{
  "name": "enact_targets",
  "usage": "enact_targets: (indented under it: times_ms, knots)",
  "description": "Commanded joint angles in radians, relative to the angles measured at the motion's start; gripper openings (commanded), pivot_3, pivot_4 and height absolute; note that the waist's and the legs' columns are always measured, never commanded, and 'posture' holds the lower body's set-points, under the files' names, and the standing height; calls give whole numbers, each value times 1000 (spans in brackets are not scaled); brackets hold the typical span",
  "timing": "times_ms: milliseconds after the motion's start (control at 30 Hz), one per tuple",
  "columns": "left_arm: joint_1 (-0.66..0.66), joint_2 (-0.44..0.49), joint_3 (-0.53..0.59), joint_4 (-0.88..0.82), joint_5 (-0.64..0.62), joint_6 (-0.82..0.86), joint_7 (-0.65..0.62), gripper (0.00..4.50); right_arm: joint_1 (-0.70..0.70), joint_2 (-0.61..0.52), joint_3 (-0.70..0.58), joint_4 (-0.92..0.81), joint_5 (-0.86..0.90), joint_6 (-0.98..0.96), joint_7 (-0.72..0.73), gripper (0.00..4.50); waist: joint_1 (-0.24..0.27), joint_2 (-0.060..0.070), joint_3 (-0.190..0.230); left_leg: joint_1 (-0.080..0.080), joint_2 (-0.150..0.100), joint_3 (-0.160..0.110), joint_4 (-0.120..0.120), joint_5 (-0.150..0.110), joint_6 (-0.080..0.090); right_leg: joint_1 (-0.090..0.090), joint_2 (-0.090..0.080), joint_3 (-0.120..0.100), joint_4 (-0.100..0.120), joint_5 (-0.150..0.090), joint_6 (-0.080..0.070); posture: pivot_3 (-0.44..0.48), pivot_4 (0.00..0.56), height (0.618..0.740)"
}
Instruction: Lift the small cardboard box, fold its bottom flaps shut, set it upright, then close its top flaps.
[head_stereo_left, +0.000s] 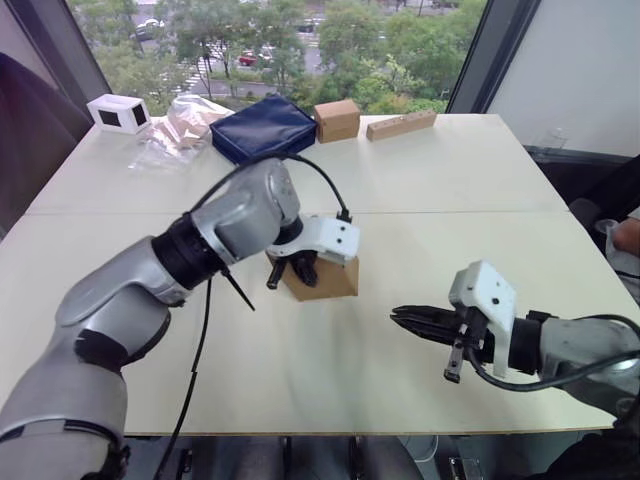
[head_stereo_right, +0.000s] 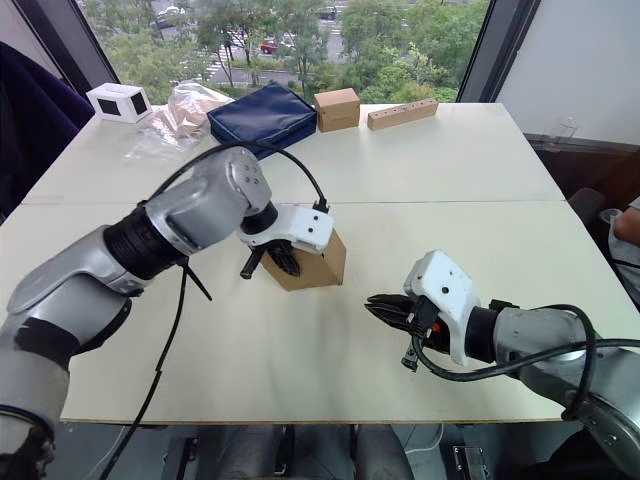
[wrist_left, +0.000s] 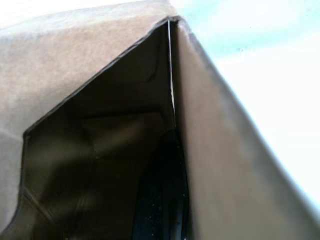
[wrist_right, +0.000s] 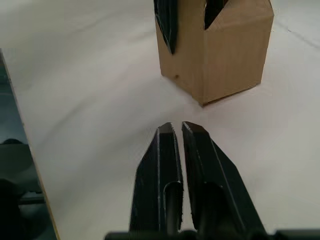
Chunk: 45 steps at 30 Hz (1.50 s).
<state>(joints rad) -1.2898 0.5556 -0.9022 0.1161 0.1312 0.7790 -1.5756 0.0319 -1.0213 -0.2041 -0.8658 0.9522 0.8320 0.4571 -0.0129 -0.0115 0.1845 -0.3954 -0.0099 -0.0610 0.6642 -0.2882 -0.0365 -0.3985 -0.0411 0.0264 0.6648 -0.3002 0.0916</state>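
The small cardboard box (head_stereo_left: 332, 281) stands upright in the middle of the table, its upper end open. My left gripper (head_stereo_left: 290, 272) comes down on it from above. One finger (wrist_left: 162, 195) is inside against a wall and the other finger (wrist_right: 167, 25) is outside, pinching that wall. The left wrist view looks down into the box's brown interior (wrist_left: 90, 150); the bottom flaps and top flaps cannot be made out apart. My right gripper (head_stereo_left: 400, 318) hovers low over the table to the right of the box (wrist_right: 225, 55), pointing at it, shut and holding nothing.
Along the far edge lie a white box (head_stereo_left: 118, 113), a clear plastic bag (head_stereo_left: 180, 125), a dark blue pouch (head_stereo_left: 262, 127), another small brown box (head_stereo_left: 337, 120) and a long cardboard strip (head_stereo_left: 400, 124). A person's arm (head_stereo_left: 628, 235) shows at the right edge.
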Motion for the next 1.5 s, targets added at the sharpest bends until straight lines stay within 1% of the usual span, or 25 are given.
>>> enact_targets:
  times_ms: [33, 267, 333, 367, 400, 433, 533, 567, 600, 733, 833, 900, 933, 967, 1033, 1067, 1100, 1133, 1167, 1200, 1233, 1267, 1300, 1367, 1500]
  knots:
    - [-41, -19, -23, -15, 28, 63, -26, 0, 4, 28, -1, -32, -27, -14, -18, 208, 1, 0, 0, 0, 0, 0, 0, 0, 0, 0, 0, 0, 0, 0, 0, 0, 150, 740]
    - [-67, -11, -80, -72, 2, 92, -39, 0, 10, 76, 32, -31, -82, -19, -33, 208, 0, 0, 0, 0, 0, 0, 0, 0, 0, 0, 0, 0, 0, 0, 0, 0, 150, 740]
    - [-80, -24, -89, -73, -11, 115, -39, 548, 9, 86, 37, -25, -97, -23, -32, 0, 1, 0, 0, 0, 0, 0, 0, 0, 0, 0, 0, 0, 0, 0, 0, 0, 150, 740]
    - [-85, -29, -90, -71, -14, 124, -39, 742, 7, 91, 38, -24, -102, -23, -31, 0, 1, 0, 0, 0, 0, 0, 0, 0, 0, 0, 0, 0, 0, 0, 0, 0, 150, 740]
    - [-91, -38, -86, -64, -15, 141, -39, 1206, 4, 95, 40, -22, -105, -21, -30, 0, 1, 0, 0, 0, 0, 0, 0, 0, 0, 0, 0, 0, 0, 0, 0, 0, 150, 740]
    - [-102, -44, -83, -56, -23, 153, -39, 1500, -2, 99, 44, -18, -110, -20, -29, 0, 1, 0, 0, 0, 0, 0, 0, 0, 0, 0, 0, 0, 0, 0, 0, 0, 150, 740]
    - [-136, -63, -74, -30, -49, 202, -39, 2667, -14, 111, 53, -6, -123, -17, -21, 0, 1, 0, 0, 0, 0, 0, 1, 0, 0, 1, 0, 0, 0, 0, 0, 0, 150, 740]
    - [-150, -69, -66, -18, -61, 230, -39, 2949, -18, 113, 56, -2, -126, -16, -19, 0, 1, 0, 0, 0, 0, 0, 1, 0, 0, 1, 0, 0, 0, 0, 0, 0, 150, 740]
    - [-169, -69, -58, -7, -83, 247, -39, 3428, -24, 114, 60, 5, -130, -16, -16, 0, 1, 0, 0, 0, 0, 0, 1, 0, 0, 1, 0, 0, 0, 0, 0, 0, 150, 740]
    - [-264, -50, -5, 53, -221, 325, -39, 3428, -49, 118, 62, 34, -128, -15, 10, 0, -3, 0, 0, 0, 0, 0, 1, 0, 0, 0, 0, 0, 1, 0, 0, 0, 150, 740]
    - [-294, -41, 41, 110, -274, 336, -39, 3428, -55, 120, 57, 48, -121, -15, 29, 0, -2, 1, 0, 0, 0, 0, 1, 0, 0, 0, 0, 0, 1, 0, 0, 0, 150, 740]
    - [-325, -44, 161, 211, -375, 361, -39, 3428, -59, 134, 42, 64, -112, -24, 36, 0, -1, 1, 0, 1, 0, 0, 1, 0, 0, 0, 0, 0, 1, 0, 0, 0, 150, 740]
    - [-333, -45, 190, 236, -404, 369, -39, 3428, -58, 138, 37, 67, -110, -26, 38, 0, -1, 0, 0, 1, 0, 0, 1, 0, 0, 0, 0, 0, 1, 0, 0, 0, 150, 740]
    - [-342, -58, 301, 310, -429, 374, 3, 3428, -52, 143, 25, 77, -113, -32, 44, 0, -1, 0, 0, 0, 0, 0, 1, 0, 0, -1, 0, 0, 1, 0, 0, 0, 150, 740]
    - [-283, -66, 599, 406, -485, 263, 212, 3428, -53, 160, 21, 115, -130, -46, 53, 0, -1, 0, 0, -1, 0, 0, 1, 0, 0, -1, 0, 0, 1, 0, 0, 0, 150, 740]
    - [-214, -62, 737, 397, -507, 196, 321, 3428, -57, 164, 28, 139, -149, -55, 62, 0, -3, 1, 0, -1, 0, 0, 2, 0, 0, -2, 0, 0, 1, 0, 0, 0, 150, 740]
    - [-128, -52, 833, 347, -524, 149, 390, 3428, -64, 167, 40, 166, -167, -64, 70, 0, -8, 3, -2, -1, 0, 0, 2, 0, 1, -1, 0, 0, 1, 0, 0, 0, 150, 740]
    - [-52, -45, 888, 285, -533, 154, 431, 3428, -69, 165, 52, 190, -188, -74, 82, 0, -13, 7, -4, 2, 1, 1, 1, -1, 1, -1, -3, 0, 1, 0, 0, 0, 150, 740]
    - [-2, -46, 917, 233, -540, 166, 458, 3428, -69, 164, 56, 206, -202, -83, 95, 0, -19, 10, -5, 4, 1, 2, 1, -2, 3, 0, -3, 2, 2, 0, 0, 0, 150, 740]
    - [81, -31, 935, 161, -550, 190, 474, 3428, -80, 170, 67, 233, -216, -94, 107, 0, -21, 9, -5, 6, 1, 2, 0, -2, 3, 1, -3, 3, 3, 0, 0, 0, 150, 740]
    - [154, -22, 954, 98, -558, 210, 505, 2937, -91, 179, 76, 259, -227, -104, 118, 0, -21, 9, -5, 5, 1, 0, 0, -1, 2, 0, -2, 2, 4, 0, 0, 0, 150, 740]
    - [236, -12, 972, 30, -562, 200, 529, 2812, -106, 189, 86, 287, -243, -118, 128, 0, -19, 8, -5, 5, 2, 0, 1, -1, 2, 0, -2, 2, 4, 0, 0, 0, 150, 740]
    - [312, -8, 994, -34, -567, 199, 561, 2354, -124, 200, 98, 317, -261, -133, 133, 0, -18, 8, -4, 4, 1, 0, 1, 0, 1, 0, -2, 2, 5, 0, 0, 0, 150, 740]
    - [447, -12, 1016, -150, -550, 152, 632, 1624, -152, 222, 113, 358, -280, -146, 146, 0, -15, 7, -4, 3, 0, 1, 2, 0, 0, 0, -4, 3, 4, 0, 0, 0, 150, 740]
    - [659, -63, 1068, -301, -549, 120, 782, 57, -186, 262, 144, 396, -294, -150, 175, 0, 13, 5, -4, 1, -1, 1, 3, 0, -1, -1, -6, 3, 3, 0, 0, 0, 150, 740]
